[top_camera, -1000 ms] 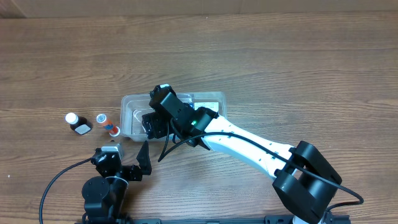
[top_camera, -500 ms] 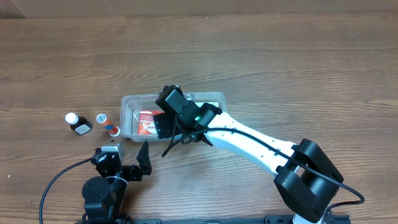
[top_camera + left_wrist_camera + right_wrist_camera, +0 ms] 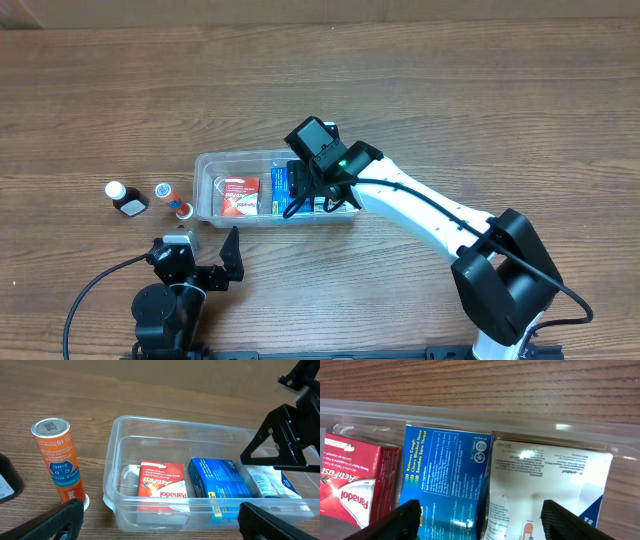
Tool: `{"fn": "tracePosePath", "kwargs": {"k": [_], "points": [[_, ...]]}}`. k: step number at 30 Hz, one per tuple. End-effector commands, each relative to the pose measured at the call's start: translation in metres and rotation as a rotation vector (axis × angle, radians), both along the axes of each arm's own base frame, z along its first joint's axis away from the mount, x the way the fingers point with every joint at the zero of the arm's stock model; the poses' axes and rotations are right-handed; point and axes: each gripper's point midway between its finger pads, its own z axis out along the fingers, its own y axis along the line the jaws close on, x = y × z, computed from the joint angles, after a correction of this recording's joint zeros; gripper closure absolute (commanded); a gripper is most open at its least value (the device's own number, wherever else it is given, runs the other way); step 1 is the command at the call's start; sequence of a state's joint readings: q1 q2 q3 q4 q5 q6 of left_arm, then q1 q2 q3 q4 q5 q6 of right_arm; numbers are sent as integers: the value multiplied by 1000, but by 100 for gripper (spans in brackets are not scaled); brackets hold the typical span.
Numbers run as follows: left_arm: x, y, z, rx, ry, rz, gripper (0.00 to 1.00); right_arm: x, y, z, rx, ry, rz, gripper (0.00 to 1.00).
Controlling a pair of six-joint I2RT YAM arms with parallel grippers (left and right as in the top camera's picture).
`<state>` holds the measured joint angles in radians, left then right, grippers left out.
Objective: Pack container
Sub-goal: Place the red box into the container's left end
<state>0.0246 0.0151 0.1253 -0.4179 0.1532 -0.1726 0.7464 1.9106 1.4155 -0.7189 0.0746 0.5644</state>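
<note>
The left gripper point(image 3: 218, 270) sits nearest the robot's base, its two black fingers spread wide apart with nothing between them, pointed toward the clear transparent plastic rectangular container point(image 3: 240, 154). This container lies just beyond it on the brown wood-grain table point(image 3: 450, 90), left of the table's middle.

Left of the container, an orange cylindrical tube with a zinc label point(image 3: 57, 457) stands upright close beside its wall. Next to that is a small dark bottle with a white cap point(image 3: 125, 198).

Inside the container, three packs lie side by side: a red cardboard Panadol box point(image 3: 162, 485), a blue cardboard box point(image 3: 220, 482) and a white and blue box point(image 3: 545, 480).

The right gripper point(image 3: 480, 522) hangs over the blue and white boxes, fingers parted widely and holding nothing.
</note>
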Motion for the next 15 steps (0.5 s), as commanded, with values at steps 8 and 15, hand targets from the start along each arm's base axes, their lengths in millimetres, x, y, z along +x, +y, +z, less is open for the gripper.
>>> {"fn": "tracePosePath", "kwargs": {"k": [8,15], "points": [[0,0,1,14,-12,-4,0,21,-86,-8,-81,119,-166,21],[0,0,1,14,-11,-4,0,21,-139,-13,-166,191,-266,21]]}}
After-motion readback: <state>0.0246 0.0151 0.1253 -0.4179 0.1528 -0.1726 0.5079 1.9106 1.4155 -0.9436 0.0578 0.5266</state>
